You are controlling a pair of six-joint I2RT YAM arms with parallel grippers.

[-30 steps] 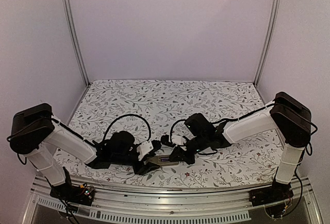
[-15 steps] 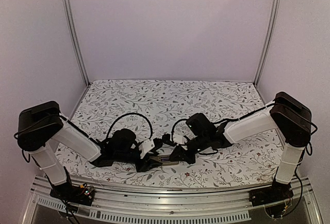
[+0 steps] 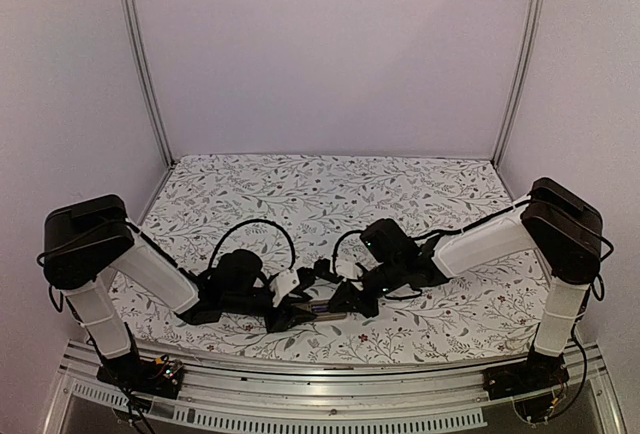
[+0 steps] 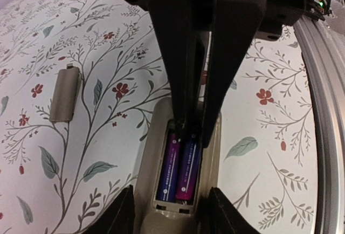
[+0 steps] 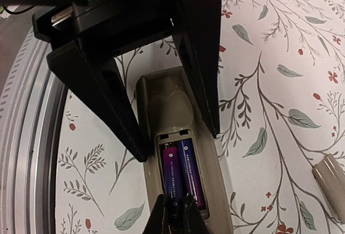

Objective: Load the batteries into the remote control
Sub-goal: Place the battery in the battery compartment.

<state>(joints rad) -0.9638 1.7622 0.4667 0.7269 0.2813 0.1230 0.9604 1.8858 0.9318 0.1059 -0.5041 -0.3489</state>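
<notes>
Remote (image 5: 167, 102) lies back-up near table (image 5: 280, 56) front edge, batteries (image 5: 182, 174) both in its recess. Left gripper (image 4: 171, 204) clamps the remote's sides, likely to steady it. Right gripper (image 5: 172, 212), pinched closed and empty, presses the batteries down, probably seating them. Cover (image 4: 66, 94) lies apart.

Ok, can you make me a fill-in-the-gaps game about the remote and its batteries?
1. The remote lies with its ___ facing up.
2. ___ batteries sit side by side in its slot.
3. The small grey cover is not on the remote; it lies on the ___.
4. The right gripper has its jaws ___, with their tips at the batteries.

Missing words: back, two, table, shut.
</notes>
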